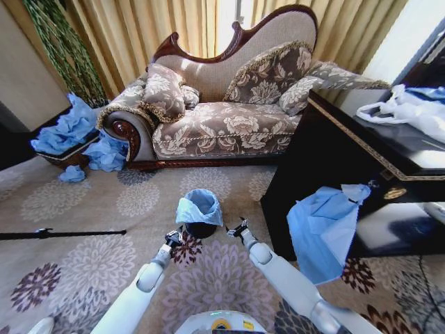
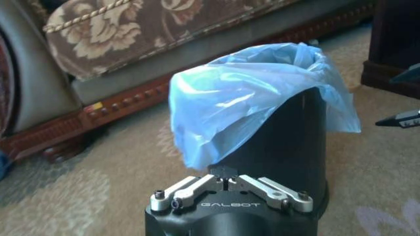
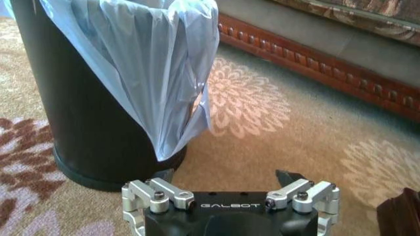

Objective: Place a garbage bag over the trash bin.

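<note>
Bag (image 1: 199, 207) drapes one bin (image 1: 200, 229), two grippers flanking.

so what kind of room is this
Probably a furnished sitting room or hotel suite lounge: an ornate floral-upholstered sofa with carved dark wood frame, gold floor-length curtains behind it, and patterned floral carpet underfoot.

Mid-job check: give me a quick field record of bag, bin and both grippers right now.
bag: thin light-blue plastic garbage bag draped over the bin's rim, hanging down its outside
bin: small black cylindrical trash bin, upright on the patterned carpet, before the floral sofa
left gripper: beside the bin, shut, empty
right gripper: other side of the bin, open, empty
</note>
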Robot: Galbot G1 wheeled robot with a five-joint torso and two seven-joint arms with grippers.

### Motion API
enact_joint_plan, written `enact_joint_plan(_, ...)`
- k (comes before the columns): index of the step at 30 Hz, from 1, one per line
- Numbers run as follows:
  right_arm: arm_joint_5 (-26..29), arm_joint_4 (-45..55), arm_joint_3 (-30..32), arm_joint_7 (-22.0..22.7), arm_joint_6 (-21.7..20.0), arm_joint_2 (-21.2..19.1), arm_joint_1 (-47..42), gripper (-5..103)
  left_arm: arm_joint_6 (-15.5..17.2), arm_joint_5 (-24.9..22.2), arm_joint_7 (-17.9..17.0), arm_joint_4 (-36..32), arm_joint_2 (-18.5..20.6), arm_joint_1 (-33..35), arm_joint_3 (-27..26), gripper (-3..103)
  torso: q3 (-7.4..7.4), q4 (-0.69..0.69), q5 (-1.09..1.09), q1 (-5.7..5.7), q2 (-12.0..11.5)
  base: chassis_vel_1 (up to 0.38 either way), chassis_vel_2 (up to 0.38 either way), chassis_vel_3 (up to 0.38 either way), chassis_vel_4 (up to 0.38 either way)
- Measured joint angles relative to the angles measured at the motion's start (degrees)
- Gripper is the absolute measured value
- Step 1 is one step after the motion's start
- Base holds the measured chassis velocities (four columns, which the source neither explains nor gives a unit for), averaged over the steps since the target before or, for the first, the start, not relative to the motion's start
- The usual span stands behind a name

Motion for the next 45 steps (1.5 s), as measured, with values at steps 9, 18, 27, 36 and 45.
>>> enact_joint_plan(9,-0.8,-0.3,0.7,-0.2,0.5,0.4,-0.8,100,2.8,-10.9,0.6,-2.6,-0.2,1.1,-2.9,34,0.00,0.01,-0.01,0.00,0.0,0.000,0.000,0.000,0.000)
enact_joint_plan(18,-0.9,-0.2,0.8,-0.2,0.7,0.0,-1.1,100,5.8,-17.7,4.7,2.1,-0.3,-5.9,-1.9,61,0.00,-0.01,-0.01,0.01,0.0,0.000,0.000,0.000,0.000)
enact_joint_plan(27,-1.0,-0.3,1.5,-0.3,1.4,-0.7,-1.3,100,6.1,-14.9,6.4,5.1,0.8,-10.6,-0.9,93,0.00,0.01,0.00,0.01,0.0,0.000,0.000,0.000,0.000)
enact_joint_plan(36,-1.3,-1.4,1.7,-0.4,1.9,0.1,-0.8,100,2.8,-9.9,8.1,7.4,0.4,-11.5,-0.4,90,0.01,0.00,-0.01,0.01,0.0,0.000,0.000,0.000,0.000)
enact_joint_plan(45,-2.1,-2.5,1.6,-0.4,2.2,2.0,-0.5,100,1.4,-6.9,8.9,7.4,0.6,-10.2,-0.8,52,0.01,0.00,-0.01,0.00,0.0,0.000,0.000,0.000,0.000)
